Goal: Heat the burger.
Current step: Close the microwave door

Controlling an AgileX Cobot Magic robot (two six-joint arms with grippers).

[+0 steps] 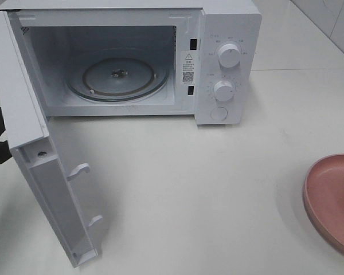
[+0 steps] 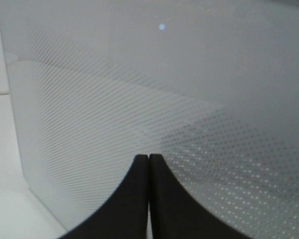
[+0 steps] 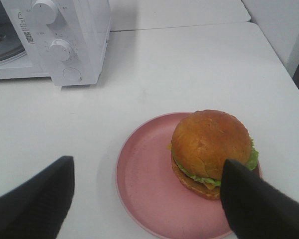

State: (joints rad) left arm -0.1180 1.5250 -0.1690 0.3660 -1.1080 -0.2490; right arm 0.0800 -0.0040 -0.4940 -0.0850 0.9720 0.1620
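With the door (image 1: 43, 172) swung fully out, the left claw (image 2: 148, 162) sits closed and empty, its tips together just beside the door's dotted outer panel; whether they touch it cannot be told. In the high view only a dark part of that arm shows past the door's edge.

Beyond the door, the microwave (image 1: 226, 69) cavity stands open, with the turntable (image 1: 119, 77) bare.

Further right, the right claw (image 3: 148, 191) is spread wide and holds nothing. The burger (image 3: 212, 149) rests on the plate (image 3: 144, 179), which lies on the surface (image 3: 189, 64). The burger sits just ahead of the claw's line, closer to one finger (image 3: 254, 204) than to the other, and well apart from the microwave. In the high view only a sliver of it shows at the plate's edge.

Step in hand, as judged: pick up the burger for transfer to the turntable.

Procedure:
1. Centre the right claw over the bun so both fingers clear its sides.
2. Lower until the fingers bracket the burger at mid-height, clear of the plate rim.
3. Close gently; the bun looks soft and the layers may shift or squash.
4. Lift straight up before travelling toward the cavity.
5. Keep the left claw by the door so the opening remains clear.
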